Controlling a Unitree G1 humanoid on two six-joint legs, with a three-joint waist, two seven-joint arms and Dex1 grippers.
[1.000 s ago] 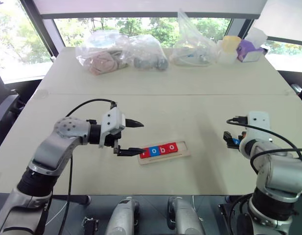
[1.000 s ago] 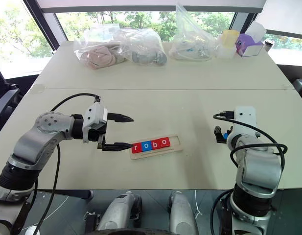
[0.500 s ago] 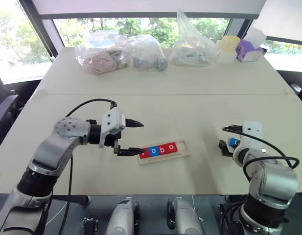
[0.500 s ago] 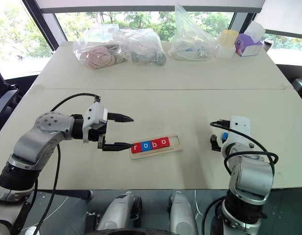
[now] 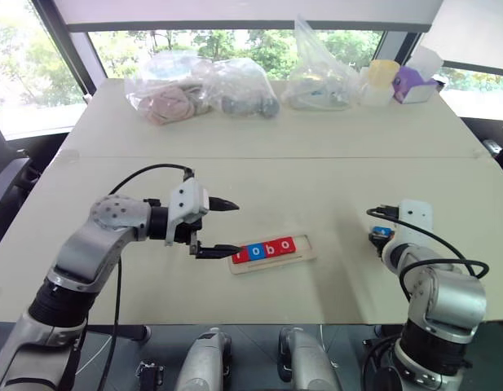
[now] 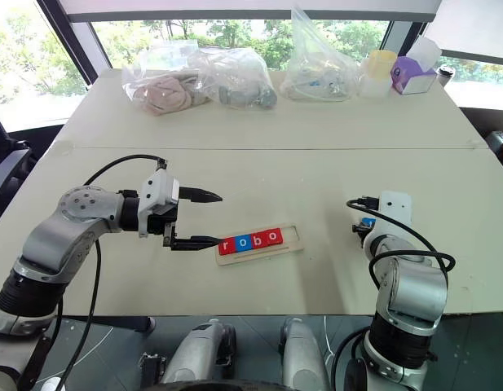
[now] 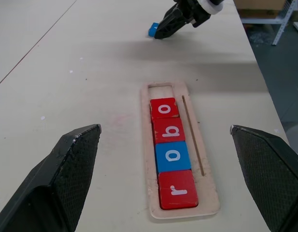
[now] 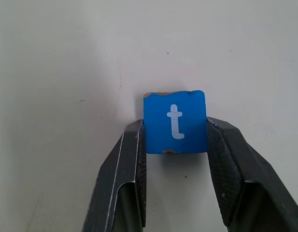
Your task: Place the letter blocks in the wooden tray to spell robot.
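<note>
A long, narrow wooden tray (image 5: 304, 253) lies on a pale beige table (image 5: 316, 179), near the robot's front edge and slightly to its left of centre. The tray's long axis runs across the table from the robot's left to its right, with the right end angled a little away from the robot. Four letter blocks sit in it side by side, touching: a red r (image 7: 177, 189) at the left end, then a blue o (image 7: 172, 156), a red b (image 7: 169, 130) and a red o (image 7: 163, 108). The word reads left to right from the robot's side. The last slot (image 7: 161, 89), at the right end, holds no block.

The fifth block, a blue t (image 8: 175, 121), is held tilted just off the table well to the right of the tray. The right gripper (image 8: 175, 140) is closed on it, one black finger pressed against each side, the letter facing up.

The left gripper (image 5: 227, 227) hangs just beside the tray's left end, pointing toward it. Its fingers are spread wide and hold nothing.

Along the table's far edge sit clear plastic bags (image 5: 206, 88) with contents, a pale yellow container (image 5: 384, 75) and a purple box (image 5: 414, 82). Behind them, large windows (image 5: 243, 41) look out on green trees.
</note>
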